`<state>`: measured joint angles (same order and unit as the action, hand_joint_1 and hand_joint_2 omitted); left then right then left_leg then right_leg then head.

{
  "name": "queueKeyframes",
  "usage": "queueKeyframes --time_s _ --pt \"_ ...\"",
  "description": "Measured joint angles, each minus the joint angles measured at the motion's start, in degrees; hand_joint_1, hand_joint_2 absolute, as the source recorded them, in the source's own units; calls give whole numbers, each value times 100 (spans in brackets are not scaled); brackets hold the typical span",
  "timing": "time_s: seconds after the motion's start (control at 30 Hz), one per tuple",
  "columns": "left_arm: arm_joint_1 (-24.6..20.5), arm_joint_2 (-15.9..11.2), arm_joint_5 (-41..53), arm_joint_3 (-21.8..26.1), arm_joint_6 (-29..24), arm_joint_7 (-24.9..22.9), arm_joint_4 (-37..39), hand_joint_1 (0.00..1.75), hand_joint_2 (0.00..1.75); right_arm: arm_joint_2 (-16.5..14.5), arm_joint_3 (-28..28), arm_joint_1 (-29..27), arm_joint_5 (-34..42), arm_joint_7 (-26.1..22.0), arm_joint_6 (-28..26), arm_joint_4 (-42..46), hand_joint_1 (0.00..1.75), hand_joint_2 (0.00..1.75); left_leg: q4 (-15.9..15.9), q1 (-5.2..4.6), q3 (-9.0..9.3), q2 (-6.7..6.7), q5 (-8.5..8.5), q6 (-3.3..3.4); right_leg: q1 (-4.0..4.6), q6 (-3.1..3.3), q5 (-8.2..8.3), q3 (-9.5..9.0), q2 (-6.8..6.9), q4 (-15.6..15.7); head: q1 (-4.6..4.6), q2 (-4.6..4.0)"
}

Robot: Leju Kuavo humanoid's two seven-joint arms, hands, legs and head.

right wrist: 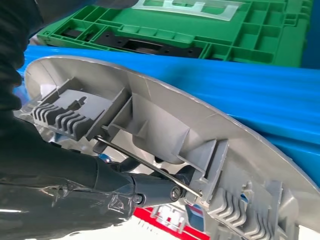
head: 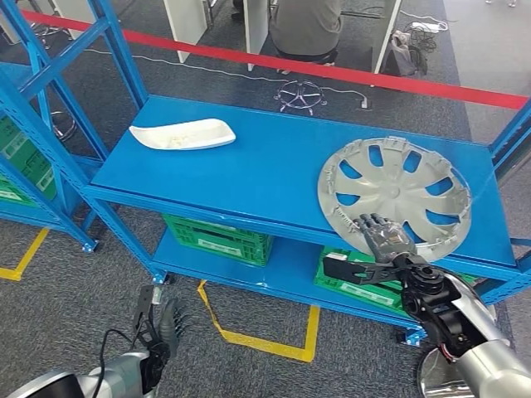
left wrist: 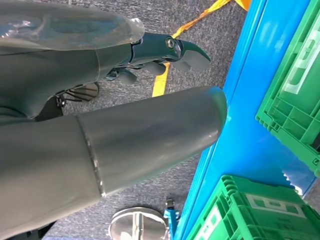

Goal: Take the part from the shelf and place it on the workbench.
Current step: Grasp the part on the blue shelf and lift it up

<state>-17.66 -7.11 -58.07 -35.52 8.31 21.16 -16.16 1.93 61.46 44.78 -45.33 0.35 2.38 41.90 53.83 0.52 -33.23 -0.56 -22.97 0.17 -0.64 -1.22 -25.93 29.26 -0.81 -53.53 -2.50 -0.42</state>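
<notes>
A silver wheel cover (head: 393,196) lies inner side up at the right end of the blue shelf's top board (head: 269,170), its near rim at the front edge. My right hand (head: 383,238) lays its fingers over that near rim, with the thumb (head: 343,270) stretched out to the side below the edge, apart from the cover. Up close, a dark finger (right wrist: 151,189) reaches in to the wire ring among the cover's clips (right wrist: 177,135). My left hand (head: 164,325) hangs low over the carpet, fingers apart and holding nothing, its thumb (left wrist: 151,145) straight.
A white curved part (head: 182,133) lies at the shelf's left end. Green crates (head: 216,238) stand on the lower board. Blue uprights (head: 37,124) rise at left, yellow floor tape (head: 269,342) runs below, a red barrier tape (head: 325,70) beyond. A seated person (head: 305,29) is behind.
</notes>
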Motion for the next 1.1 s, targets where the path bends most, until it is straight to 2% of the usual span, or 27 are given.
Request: queueKeyframes --time_s 0.33,0.37,0.47,0.5,1.1 --pt "-20 23 -34 0 -5 0 -1 0 0 -147 71 1 -154 -22 -120 -138 0 175 0 2 1 0 0 0 2 1 -1 0 0 0 1 0" --pt "-22 25 -37 0 -7 0 -1 0 0 -158 82 2 -181 -9 -131 -152 11 175 0 2 1 0 0 -1 3 1 -1 0 0 0 1 0" --pt "-28 29 -42 0 -10 -1 -1 0 0 -181 111 5 -245 29 -156 -196 142 175 0 3 2 0 0 -1 3 1 -1 -1 0 0 1 0" --pt "-29 30 -43 0 -10 -1 0 0 0 -187 115 6 -263 42 -159 -209 175 175 -1 3 3 0 0 -1 4 1 -1 -1 0 0 1 0" --pt "-33 45 -50 0 -20 -2 -2 0 0 -226 133 93 -444 137 -170 -293 175 175 -1 3 19 1 -1 -1 3 2 -1 -15 0 1 1 0"
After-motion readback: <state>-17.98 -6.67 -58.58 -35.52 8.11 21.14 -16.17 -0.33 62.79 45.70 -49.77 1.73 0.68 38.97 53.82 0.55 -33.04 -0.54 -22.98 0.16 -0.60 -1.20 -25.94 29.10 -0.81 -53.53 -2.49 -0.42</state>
